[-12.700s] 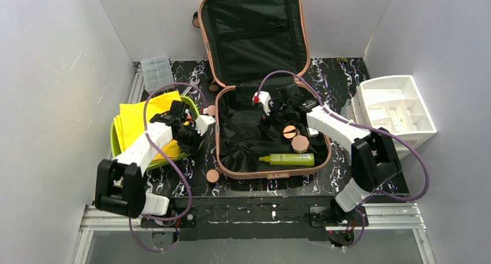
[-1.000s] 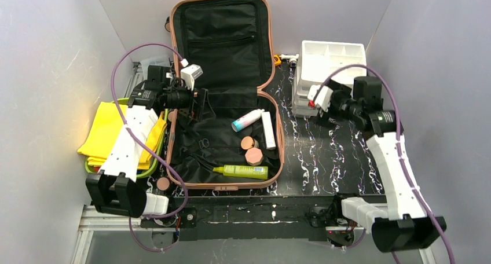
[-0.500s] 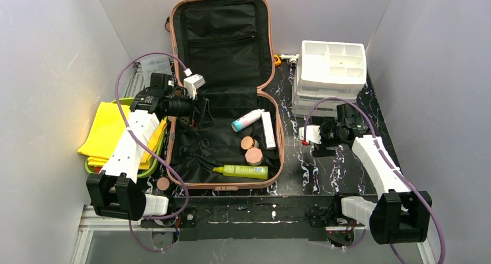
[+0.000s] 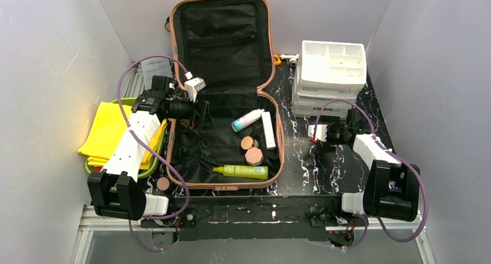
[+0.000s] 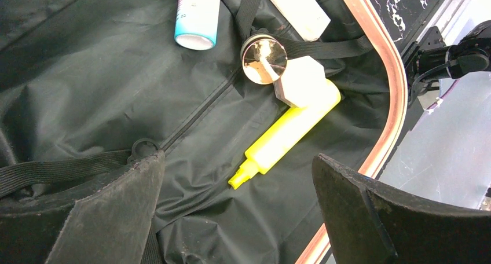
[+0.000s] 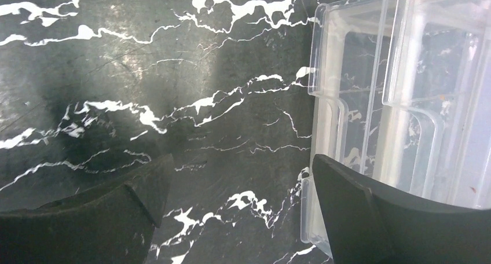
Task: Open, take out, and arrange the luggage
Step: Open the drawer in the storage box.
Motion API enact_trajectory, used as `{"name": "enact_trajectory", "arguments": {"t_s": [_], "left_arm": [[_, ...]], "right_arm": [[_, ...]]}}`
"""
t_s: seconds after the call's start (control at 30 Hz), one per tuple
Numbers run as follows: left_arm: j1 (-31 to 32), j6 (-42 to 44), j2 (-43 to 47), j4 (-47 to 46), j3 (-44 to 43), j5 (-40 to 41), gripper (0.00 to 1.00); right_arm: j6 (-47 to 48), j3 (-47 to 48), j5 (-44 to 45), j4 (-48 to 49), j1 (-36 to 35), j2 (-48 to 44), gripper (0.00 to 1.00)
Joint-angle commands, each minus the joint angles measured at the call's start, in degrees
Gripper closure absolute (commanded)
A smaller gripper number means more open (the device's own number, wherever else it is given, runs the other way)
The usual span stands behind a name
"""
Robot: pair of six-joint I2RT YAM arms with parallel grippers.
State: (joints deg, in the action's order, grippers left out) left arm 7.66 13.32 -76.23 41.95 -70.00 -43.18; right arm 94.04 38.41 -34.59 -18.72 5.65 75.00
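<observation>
The luggage lies open, its salmon-pink lid leaning on the back wall and its black lining showing. In its base lie a yellow-green tube, a hexagonal pink jar, a round rose-gold compact, a white tube and a blue-capped bottle. My left gripper hangs open over the base's left part; in the left wrist view the left gripper has the tube beyond its fingers. My right gripper stands open and empty, low over the marble table to the right of the luggage, and the right wrist view shows that gripper beside clear drawers.
A white drawer organizer stands at the back right. A lime-green tray holding a yellow cloth sits left of the luggage. A small clear box is at the back left. A round pink piece lies near the front edge.
</observation>
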Motion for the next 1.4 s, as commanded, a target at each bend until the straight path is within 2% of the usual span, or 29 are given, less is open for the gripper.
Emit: {"name": "enact_trajectory", "arguments": {"t_s": [0.0, 0.37, 0.73, 1.17, 1.37], "left_arm": [[-0.28, 0.56, 0.86, -0.38, -0.12, 0.12, 0.02], [-0.25, 0.25, 1.30, -0.82, 0.20, -0.04, 0.02], [-0.37, 0.30, 1.70, -0.91, 0.92, 0.39, 0.02], [-0.51, 0.41, 1.18, -0.91, 1.13, 0.51, 0.02], [-0.80, 0.46, 1.37, -0.91, 1.35, 0.47, 0.02]], "right_arm": [[-4.86, -4.99, -4.24, 21.10, 0.40, -0.41, 0.02], [-9.12, -6.85, -1.56, 32.63, 0.37, 3.69, 0.02], [-11.00, -3.13, -0.64, 33.86, 0.33, 10.01, 0.02], [-10.22, -1.95, -2.44, 35.86, 0.28, 12.28, 0.02], [-9.49, -2.99, -6.17, 35.36, 0.25, 10.51, 0.02]]}}
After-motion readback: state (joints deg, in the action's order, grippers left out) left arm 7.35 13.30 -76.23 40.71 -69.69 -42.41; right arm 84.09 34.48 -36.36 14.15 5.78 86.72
